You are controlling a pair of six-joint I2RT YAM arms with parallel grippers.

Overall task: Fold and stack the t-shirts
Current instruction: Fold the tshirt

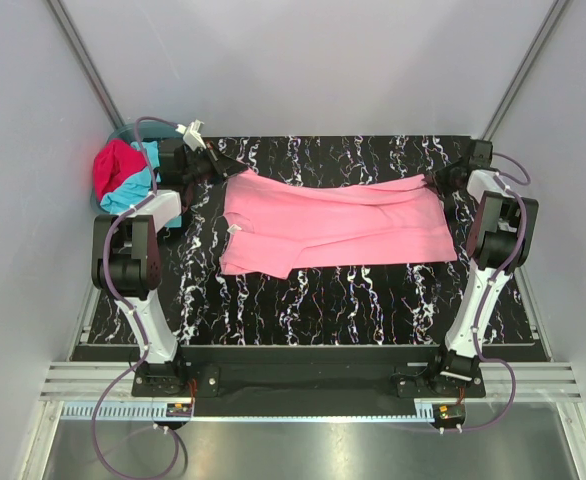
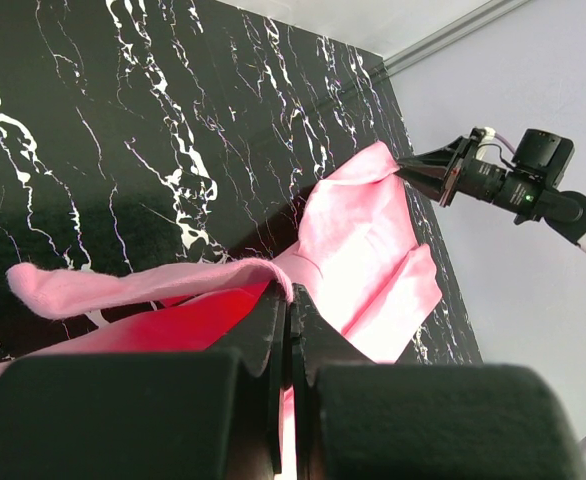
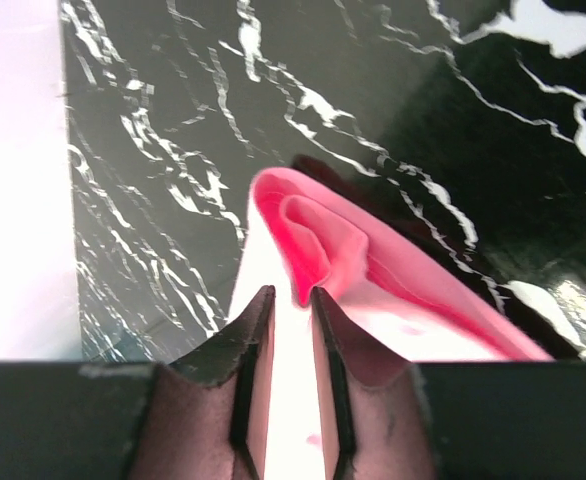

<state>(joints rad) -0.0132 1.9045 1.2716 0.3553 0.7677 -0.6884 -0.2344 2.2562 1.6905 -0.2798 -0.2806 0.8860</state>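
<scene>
Top external showed your left fingers [image 2: 258,340] pinching the pink shirt [image 1: 333,225], right fingers [image 3: 248,335] parted; the loose right-edge corner could bunch and spoil the fold.

Black-and-white arms [image 1: 129,252]; purple cables [image 1: 95,435]; black jaws.

The work surface is a flat table top [image 1: 353,295] with a glossy black finish veined in white, marble style. It is enclosed by a plain pale grey back wall [image 1: 313,60], left wall [image 1: 23,150] and right wall [image 1: 583,150]. A slanted metal strut marks each rear corner, left strut [image 1: 83,60] and right strut [image 1: 521,65]. A slotted aluminium rail [image 1: 303,380] runs along the near edge, with a brushed metal sheet [image 1: 303,450] below it. Lighting is even and diffuse; the table top shows soft reflections.
</scene>
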